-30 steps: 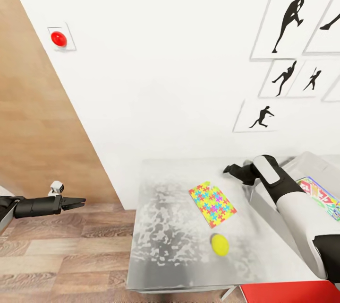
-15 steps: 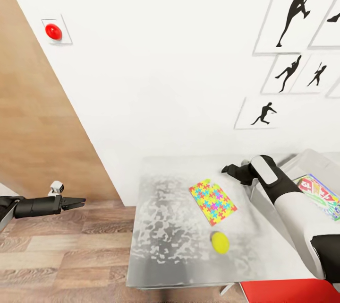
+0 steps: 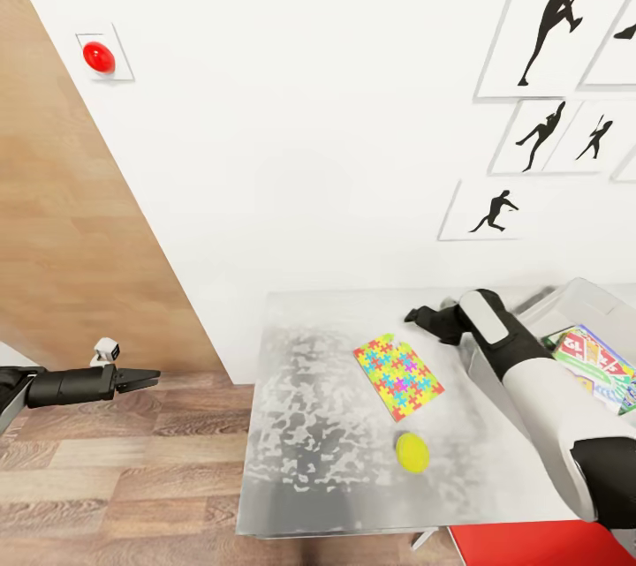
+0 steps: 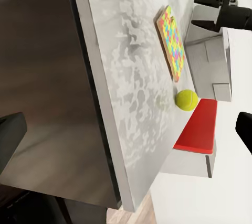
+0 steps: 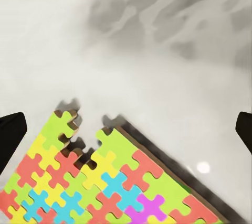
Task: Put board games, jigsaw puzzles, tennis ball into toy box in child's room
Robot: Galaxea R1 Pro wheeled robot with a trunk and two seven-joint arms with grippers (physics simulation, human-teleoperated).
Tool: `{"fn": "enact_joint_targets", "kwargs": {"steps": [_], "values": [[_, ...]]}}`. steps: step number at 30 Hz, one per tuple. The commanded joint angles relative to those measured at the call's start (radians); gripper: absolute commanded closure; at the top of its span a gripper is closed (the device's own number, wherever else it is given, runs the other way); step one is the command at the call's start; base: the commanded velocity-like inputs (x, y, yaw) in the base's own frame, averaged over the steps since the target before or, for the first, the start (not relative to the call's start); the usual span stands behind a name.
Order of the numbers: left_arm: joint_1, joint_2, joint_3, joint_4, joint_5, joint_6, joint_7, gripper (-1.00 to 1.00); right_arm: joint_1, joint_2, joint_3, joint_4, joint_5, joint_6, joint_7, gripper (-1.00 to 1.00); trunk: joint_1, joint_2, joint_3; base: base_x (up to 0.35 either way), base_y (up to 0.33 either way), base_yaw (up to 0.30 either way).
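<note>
I see my right gripper (image 3: 415, 316) spread open above the white-grey mottled table (image 3: 309, 425), with nothing in it. The multicoloured flat jigsaw puzzle board (image 3: 397, 375) lies at its 6 o'clock, the small yellow-green tennis ball (image 3: 412, 452) further along that line. At 3 o'clock the light grey toy box (image 3: 594, 299) holds a printed game box (image 3: 601, 361). My left gripper (image 3: 146, 378) hangs spread open over the wood-plank floor (image 3: 115, 478).

One jigsaw puzzle (image 3: 398, 376), one tennis ball (image 3: 412, 452), one toy box (image 3: 594, 302), five silhouette pictures (image 3: 552, 29), one red button (image 3: 98, 57)
</note>
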Motion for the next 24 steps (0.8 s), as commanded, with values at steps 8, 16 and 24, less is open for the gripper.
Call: {"fn": "enact_joint_targets", "kwargs": {"steps": [8, 16, 24], "values": [[-0.001, 0.001, -0.007, 0.000, 0.006, 0.011, -0.004, -1.00, -0.001, 0.024, 0.011, -0.001, -0.009, 0.000, -0.009, -1.00, 0.001, -0.002, -0.002, 0.000, 0.000, 0.000], [-0.001, 0.002, -0.007, 0.000, 0.005, 0.011, -0.004, -1.00, -0.001, 0.027, 0.058, 0.000, -0.009, -0.003, -0.011, -1.00, 0.001, -0.002, -0.002, 0.000, 0.000, 0.000], [-0.001, 0.003, -0.007, 0.000, 0.005, 0.011, -0.004, -1.00, -0.001, 0.028, 0.062, 0.002, -0.009, -0.004, -0.011, -1.00, 0.001, -0.002, -0.013, 0.000, 0.000, 0.000]]}}
